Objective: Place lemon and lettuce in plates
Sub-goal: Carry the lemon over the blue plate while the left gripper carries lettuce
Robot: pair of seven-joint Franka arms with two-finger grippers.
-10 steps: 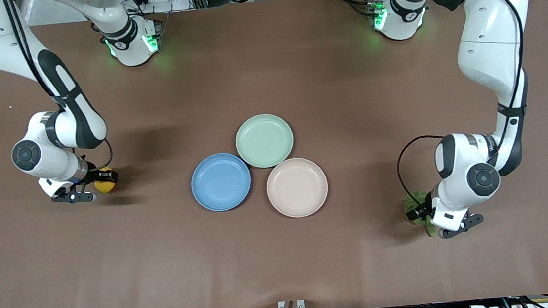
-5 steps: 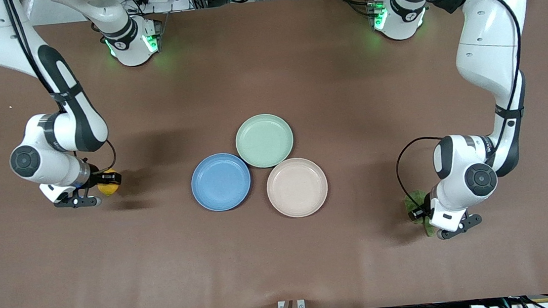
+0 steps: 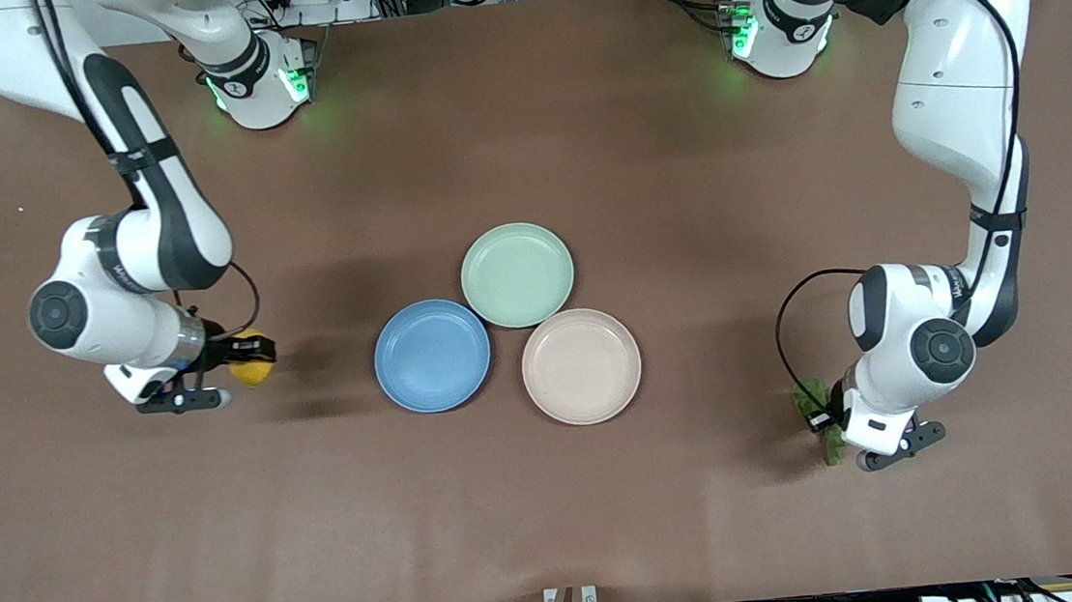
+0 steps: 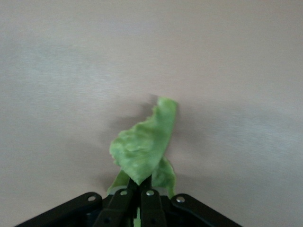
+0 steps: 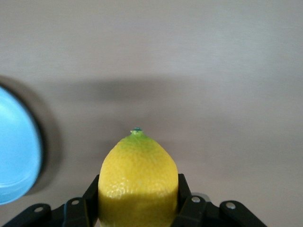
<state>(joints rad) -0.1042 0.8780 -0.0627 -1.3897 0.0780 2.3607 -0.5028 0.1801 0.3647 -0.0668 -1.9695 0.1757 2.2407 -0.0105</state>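
My right gripper (image 3: 244,350) is shut on the yellow lemon (image 3: 252,349) and holds it above the table toward the right arm's end, beside the blue plate (image 3: 432,355). In the right wrist view the lemon (image 5: 138,182) sits between the jaws and the blue plate's rim (image 5: 19,161) shows at the edge. My left gripper (image 3: 823,421) is shut on the green lettuce leaf (image 3: 812,405) just above the table toward the left arm's end. The left wrist view shows the lettuce (image 4: 144,146) pinched and hanging from the jaws. The beige plate (image 3: 581,366) lies beside the blue one.
A pale green plate (image 3: 516,275) lies farther from the front camera, touching both other plates. All three plates hold nothing. Brown table surface surrounds them.
My right gripper has lifted the lemon and carried it toward the blue plate. My left gripper has closed on the lettuce.
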